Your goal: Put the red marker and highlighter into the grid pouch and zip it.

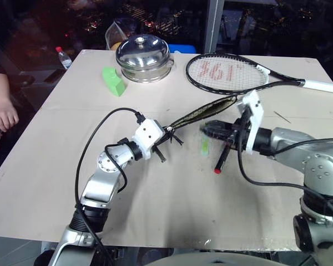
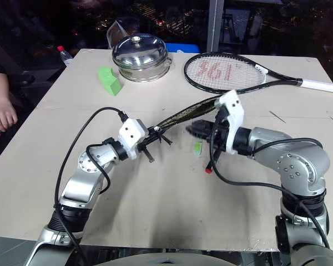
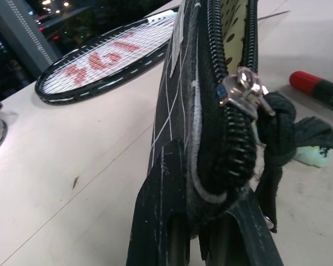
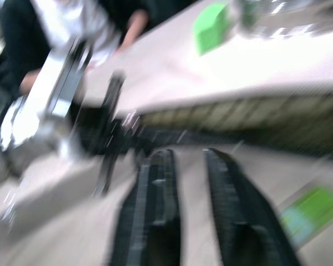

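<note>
My left gripper (image 1: 167,134) is shut on one end of the grid pouch (image 1: 202,112) and holds it off the table, edge up, running back and to the right toward the racket. In the left wrist view the pouch's (image 3: 175,111) zipper stands open, showing the lining, with the metal pull (image 3: 241,88) near my fingers. My right gripper (image 1: 211,131) hovers open beside the pouch's middle, holding nothing. Just below it the light-green highlighter (image 1: 205,146) and the red marker (image 1: 223,158) lie on the table.
A tennis racket (image 1: 227,72) lies at the back right. A steel lidded pot (image 1: 142,55), a green wedge block (image 1: 114,81) and a small bottle (image 1: 64,57) are at the back left. A person's hand (image 1: 4,116) rests past the table's left edge.
</note>
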Controlling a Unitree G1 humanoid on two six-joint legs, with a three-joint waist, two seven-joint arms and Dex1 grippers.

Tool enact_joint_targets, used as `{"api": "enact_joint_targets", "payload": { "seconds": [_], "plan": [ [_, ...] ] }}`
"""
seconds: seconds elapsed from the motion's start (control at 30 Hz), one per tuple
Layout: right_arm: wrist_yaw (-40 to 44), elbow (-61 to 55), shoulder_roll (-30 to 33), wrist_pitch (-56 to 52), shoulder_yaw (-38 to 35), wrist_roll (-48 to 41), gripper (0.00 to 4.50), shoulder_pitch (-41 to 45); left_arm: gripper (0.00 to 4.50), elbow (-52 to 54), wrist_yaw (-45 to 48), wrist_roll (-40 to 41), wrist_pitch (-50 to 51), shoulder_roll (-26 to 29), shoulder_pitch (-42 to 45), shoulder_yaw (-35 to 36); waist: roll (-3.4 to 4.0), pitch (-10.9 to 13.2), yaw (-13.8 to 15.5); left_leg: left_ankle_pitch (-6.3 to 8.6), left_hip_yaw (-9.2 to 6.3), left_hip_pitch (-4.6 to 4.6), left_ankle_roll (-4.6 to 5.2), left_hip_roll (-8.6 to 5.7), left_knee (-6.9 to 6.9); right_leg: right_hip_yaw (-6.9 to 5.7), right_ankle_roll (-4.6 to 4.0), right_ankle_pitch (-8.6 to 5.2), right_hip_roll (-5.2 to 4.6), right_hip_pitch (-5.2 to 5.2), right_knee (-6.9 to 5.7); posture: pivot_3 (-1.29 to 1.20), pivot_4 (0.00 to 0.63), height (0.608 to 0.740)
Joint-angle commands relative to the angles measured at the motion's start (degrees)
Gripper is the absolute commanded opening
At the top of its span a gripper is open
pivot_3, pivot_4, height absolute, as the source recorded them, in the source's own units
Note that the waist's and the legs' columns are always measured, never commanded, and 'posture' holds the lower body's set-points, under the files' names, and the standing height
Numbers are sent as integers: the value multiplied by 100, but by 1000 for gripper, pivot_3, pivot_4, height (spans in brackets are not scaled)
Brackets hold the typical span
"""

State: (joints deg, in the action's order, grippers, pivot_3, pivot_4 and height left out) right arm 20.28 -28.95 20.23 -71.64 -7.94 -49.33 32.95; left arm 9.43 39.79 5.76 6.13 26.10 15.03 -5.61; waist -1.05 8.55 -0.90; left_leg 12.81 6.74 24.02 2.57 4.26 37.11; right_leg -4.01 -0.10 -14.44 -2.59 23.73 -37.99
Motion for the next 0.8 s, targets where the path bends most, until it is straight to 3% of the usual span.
{"api": "enact_joint_targets", "payload": {
  "seconds": [0.03, 0.2, 0.37, 0.47, 0.57, 0.8],
  "plan": [
    [-381, 293, -199, 125, 60, 206, 57, 249, 0, 144, 60, 45, -219, 34, 51, 10, 0, 0, 13, 0, 0, 0, 0, 0, 0, -1, 0, 0, 0, 0, 0, 0, 150, 740],
    [-451, 756, 154, 415, 842, 1050, 57, 395, 0, 124, 92, 28, -236, 48, 136, -13, 1, 1, 28, 0, 2, 13, 0, -6, 0, -2, 0, 0, -6, 5, 3, 0, 150, 740],
    [696, 877, 1665, 3101, 3643, 3774, 57, 767, 0, 159, 101, -80, -193, 201, 164, -7, 8, 9, 5, 0, 7, 18, 2, -10, 4, 0, 17, -9, -6, 16, 4, 0, 150, 740],
    [996, 1454, 1830, 4495, 4539, 5098, 57, 1159, 0, 176, 122, -165, -188, 353, 156, -2, 8, 10, -36, 0, 12, 17, 1, -1, 1, 7, 25, -14, 7, 27, 2, 0, 150, 740],
    [1195, 2066, 1673, 5429, 4817, 5821, 57, 1461, 0, 195, 126, -249, -172, 490, 140, 18, 9, 12, -15, -5, 10, 17, -8, 9, 0, 7, 23, -13, 29, 32, -4, 0, 150, 740],
    [1488, 2531, 1463, 6150, 4468, 6403, 3252, 1411, 0, 215, 113, -164, -146, 750, -27, 248, 8, 14, 20, -18, 17, 26, -29, 6, 2, 9, 1, 0, 27, 33, -1, 0, 150, 740]
  ]
}}
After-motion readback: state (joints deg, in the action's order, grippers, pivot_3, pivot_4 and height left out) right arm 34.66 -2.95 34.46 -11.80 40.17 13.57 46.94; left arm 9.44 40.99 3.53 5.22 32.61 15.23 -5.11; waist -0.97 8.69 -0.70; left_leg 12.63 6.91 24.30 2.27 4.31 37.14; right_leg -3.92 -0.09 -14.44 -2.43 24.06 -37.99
